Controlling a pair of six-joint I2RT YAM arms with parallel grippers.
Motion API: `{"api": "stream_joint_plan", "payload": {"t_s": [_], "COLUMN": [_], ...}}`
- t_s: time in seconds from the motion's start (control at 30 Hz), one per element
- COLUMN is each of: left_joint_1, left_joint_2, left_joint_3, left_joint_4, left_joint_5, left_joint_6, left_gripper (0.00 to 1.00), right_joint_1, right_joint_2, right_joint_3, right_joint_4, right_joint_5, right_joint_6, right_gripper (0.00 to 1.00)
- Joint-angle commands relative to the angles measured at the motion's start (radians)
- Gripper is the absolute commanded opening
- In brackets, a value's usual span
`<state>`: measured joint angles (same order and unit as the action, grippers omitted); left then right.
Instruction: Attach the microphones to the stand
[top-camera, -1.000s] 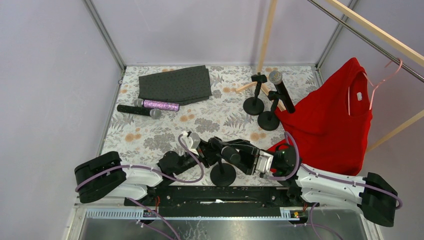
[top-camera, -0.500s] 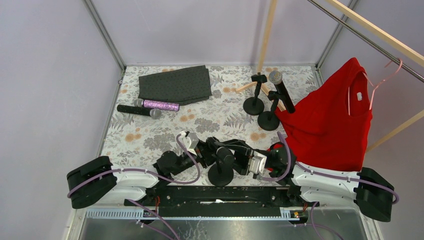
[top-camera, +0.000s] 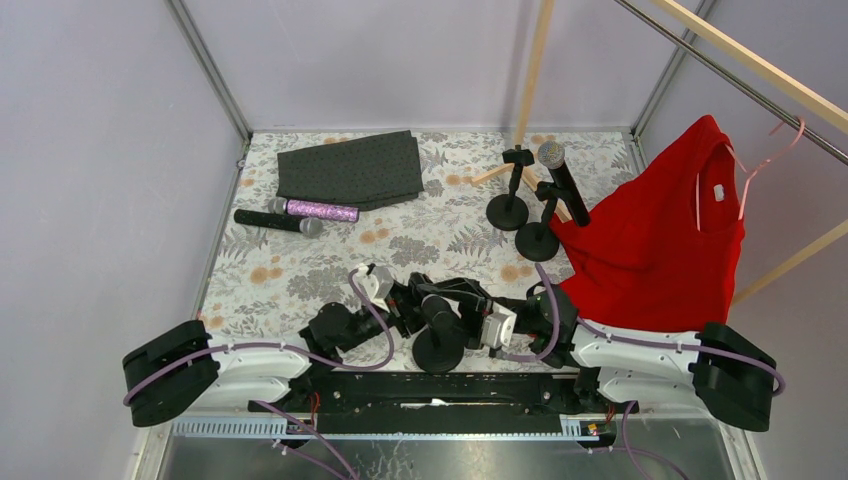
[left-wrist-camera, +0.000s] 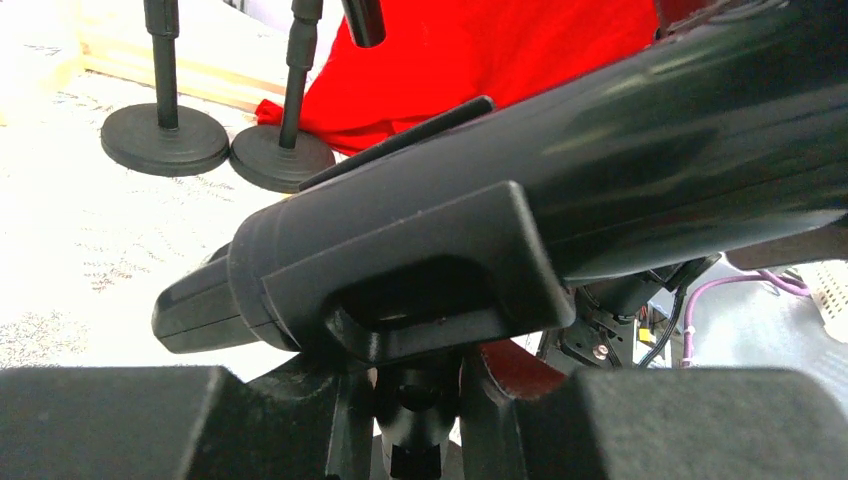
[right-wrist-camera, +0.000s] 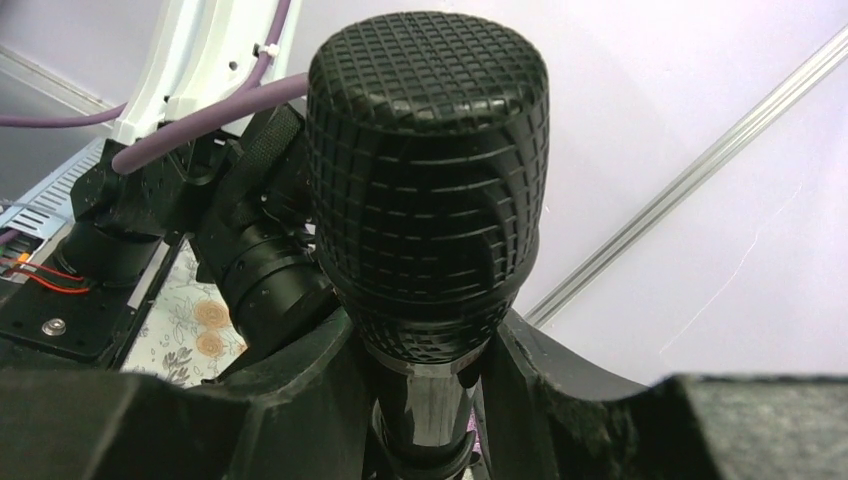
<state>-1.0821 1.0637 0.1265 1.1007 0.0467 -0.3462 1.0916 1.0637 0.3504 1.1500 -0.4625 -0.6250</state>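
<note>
Nearest, at the front edge of the surface, the left pincer pinches the stem of a stand just under its clip. The right pincer is clamped on a mic just below its dark mesh head. The mic's black body lies along the top of the clip; whether it is fully seated I cannot tell. Farther back on the left, a black mic and a purple mic lie flat side by side, at the edge of a dark cloth. At the far right an empty stand sits just beside a loaded stand, which carries a tilted mounted mic. A red shirt hangs just beside them.
</note>
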Motion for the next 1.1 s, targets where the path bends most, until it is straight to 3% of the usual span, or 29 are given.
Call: {"api": "stream_joint_plan", "payload": {"t_s": [0.0,0.47,1.07], "left_joint_1": [-0.061,-0.061,-0.062], "left_joint_2": [-0.084,-0.222,-0.295], "left_joint_3": [0.052,0.06,0.031], "left_joint_4": [0.221,0.076,0.09], "left_joint_5": [0.335,0.335,0.324], "left_joint_6": [0.096,0.13,0.127], "left_gripper": [0.0,0.0,0.0], "right_joint_1": [-0.041,-0.041,-0.041], "right_joint_2": [0.165,0.235,0.367], "right_joint_3": [-0.07,-0.061,-0.056], "right_joint_4": [-0.466,-0.444,-0.371], "right_joint_5": [0.232,0.245,0.238], "right_joint_6": [-0.07,-0.096,-0.098], "right_gripper": [0.0,0.0,0.0]}}
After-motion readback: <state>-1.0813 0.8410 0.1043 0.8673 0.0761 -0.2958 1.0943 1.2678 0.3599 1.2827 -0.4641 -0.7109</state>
